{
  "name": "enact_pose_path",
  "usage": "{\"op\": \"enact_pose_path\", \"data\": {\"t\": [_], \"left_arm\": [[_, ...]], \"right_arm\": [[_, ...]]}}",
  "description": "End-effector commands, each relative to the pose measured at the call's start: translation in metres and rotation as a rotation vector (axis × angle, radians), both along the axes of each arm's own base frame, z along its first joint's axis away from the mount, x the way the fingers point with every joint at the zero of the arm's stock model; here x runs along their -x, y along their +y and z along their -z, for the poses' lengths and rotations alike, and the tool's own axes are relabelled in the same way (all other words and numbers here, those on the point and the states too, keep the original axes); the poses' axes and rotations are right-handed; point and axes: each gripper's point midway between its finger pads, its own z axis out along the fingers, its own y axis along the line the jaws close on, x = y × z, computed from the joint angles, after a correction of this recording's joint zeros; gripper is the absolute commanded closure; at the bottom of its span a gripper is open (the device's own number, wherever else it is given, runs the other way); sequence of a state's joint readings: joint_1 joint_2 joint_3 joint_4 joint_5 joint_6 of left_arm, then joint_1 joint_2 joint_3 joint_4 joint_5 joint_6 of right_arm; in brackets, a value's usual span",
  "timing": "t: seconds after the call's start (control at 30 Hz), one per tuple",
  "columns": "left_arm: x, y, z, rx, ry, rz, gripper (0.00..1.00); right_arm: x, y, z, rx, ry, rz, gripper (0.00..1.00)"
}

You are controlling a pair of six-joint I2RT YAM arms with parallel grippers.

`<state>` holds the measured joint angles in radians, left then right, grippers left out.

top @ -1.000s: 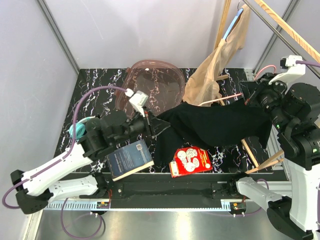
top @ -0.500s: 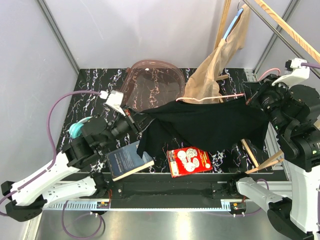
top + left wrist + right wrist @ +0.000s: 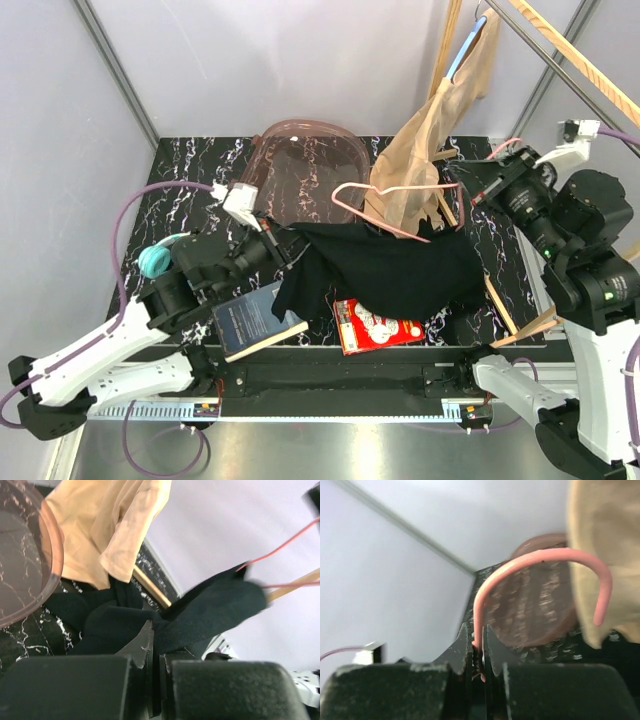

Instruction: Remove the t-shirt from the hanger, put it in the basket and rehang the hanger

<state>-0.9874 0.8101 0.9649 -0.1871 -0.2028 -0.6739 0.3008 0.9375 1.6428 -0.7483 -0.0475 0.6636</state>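
At the left edge of the black marble-patterned worktop (image 3: 185, 190) lies a small teal object (image 3: 152, 262). Just beside it the white-and-black left arm (image 3: 150, 310) reaches over a dark blue hardback book (image 3: 258, 318) that lies flat near the front edge. The left jaws are closed on a fold of the black cotton t-shirt (image 3: 400, 270); the wrist view shows the dark cloth (image 3: 210, 615) pinched between them.

Behind the left jaws stands a translucent pinkish-brown plastic bowl (image 3: 300, 170), also in the left wrist view (image 3: 25, 555). The t-shirt hangs in the air above the middle of the worktop, from the left jaws towards the right side. Its front hem covers the top edge of a red printed packet (image 3: 378, 322).

Above the shirt's back edge hangs the thin pink wire hanger (image 3: 385, 205), tilted, its wire frame almost wholly bare. Its lowest stretch meets the black cloth, and I cannot tell whether any of the shirt is caught on it. Behind the hanger a beige garment (image 3: 430, 150) hangs down to the worktop from above.

The right arm (image 3: 590, 230) stands at the right side. The right jaws are closed on the hanger's wire just below its curved hook (image 3: 540, 559), which arcs in front of the bowl (image 3: 535, 610) and the beige garment (image 3: 605, 540).
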Motion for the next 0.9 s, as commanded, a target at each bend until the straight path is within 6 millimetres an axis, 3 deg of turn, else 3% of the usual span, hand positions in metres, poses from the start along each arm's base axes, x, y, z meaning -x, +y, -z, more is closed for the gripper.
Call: {"op": "enact_pose_path", "data": {"t": [0.0,0.1,0.13,0.2,0.23,0.3,0.33,0.4,0.47,0.5,0.57,0.6,0.63,0.7,0.73,0.8,0.83,0.87], "left_arm": [[-0.005,-0.013,-0.038,0.089,-0.056,0.018,1.0],[-0.013,-0.024,-0.045,0.093,-0.065,0.036,1.0],[-0.015,-0.026,-0.058,0.113,-0.081,0.041,1.0],[-0.028,-0.038,-0.065,0.106,-0.088,0.065,1.0],[-0.031,-0.04,-0.089,0.127,-0.125,0.07,1.0],[-0.049,-0.06,-0.097,0.111,-0.132,0.091,1.0],[-0.047,-0.063,-0.135,0.154,-0.194,0.123,1.0],[-0.054,-0.087,-0.17,0.173,-0.242,0.187,1.0],[-0.056,-0.105,-0.189,0.184,-0.274,0.245,1.0],[-0.061,-0.118,-0.209,0.213,-0.304,0.269,1.0],[-0.061,-0.136,-0.224,0.247,-0.321,0.34,1.0],[-0.052,-0.133,-0.256,0.313,-0.361,0.37,1.0],[-0.066,-0.159,-0.239,0.304,-0.329,0.403,1.0],[-0.048,-0.168,-0.267,0.4,-0.384,0.526,1.0],[-0.054,-0.186,-0.259,0.422,-0.389,0.562,1.0],[-0.053,-0.198,-0.26,0.462,-0.375,0.598,1.0],[-0.063,-0.215,-0.244,0.459,-0.343,0.606,1.0],[-0.064,-0.218,-0.244,0.479,-0.328,0.613,1.0]], "right_arm": [[0.015,0.047,-0.047,-0.247,-0.084,-0.272,1.0],[0.028,0.062,-0.063,-0.29,-0.109,-0.392,1.0],[0.034,0.066,-0.067,-0.287,-0.115,-0.428,1.0],[0.046,0.063,-0.078,-0.278,-0.153,-0.437,1.0],[0.051,0.059,-0.081,-0.271,-0.169,-0.427,1.0],[0.066,0.05,-0.089,-0.249,-0.197,-0.398,1.0],[0.069,0.043,-0.092,-0.247,-0.21,-0.361,1.0],[0.085,0.03,-0.099,-0.232,-0.242,-0.318,1.0],[0.092,0.017,-0.106,-0.229,-0.27,-0.253,1.0],[0.104,0.01,-0.111,-0.224,-0.293,-0.233,1.0],[0.111,-0.004,-0.118,-0.23,-0.321,-0.169,1.0],[0.122,-0.011,-0.124,-0.235,-0.347,-0.149,1.0],[0.125,-0.018,-0.128,-0.245,-0.364,-0.113,1.0],[0.139,-0.031,-0.136,-0.256,-0.411,-0.072,1.0],[0.143,-0.034,-0.138,-0.257,-0.423,-0.064,1.0],[0.153,-0.042,-0.142,-0.26,-0.452,-0.038,1.0],[0.156,-0.043,-0.142,-0.26,-0.459,-0.033,1.0],[0.161,-0.046,-0.143,-0.259,-0.469,-0.028,1.0]]}}
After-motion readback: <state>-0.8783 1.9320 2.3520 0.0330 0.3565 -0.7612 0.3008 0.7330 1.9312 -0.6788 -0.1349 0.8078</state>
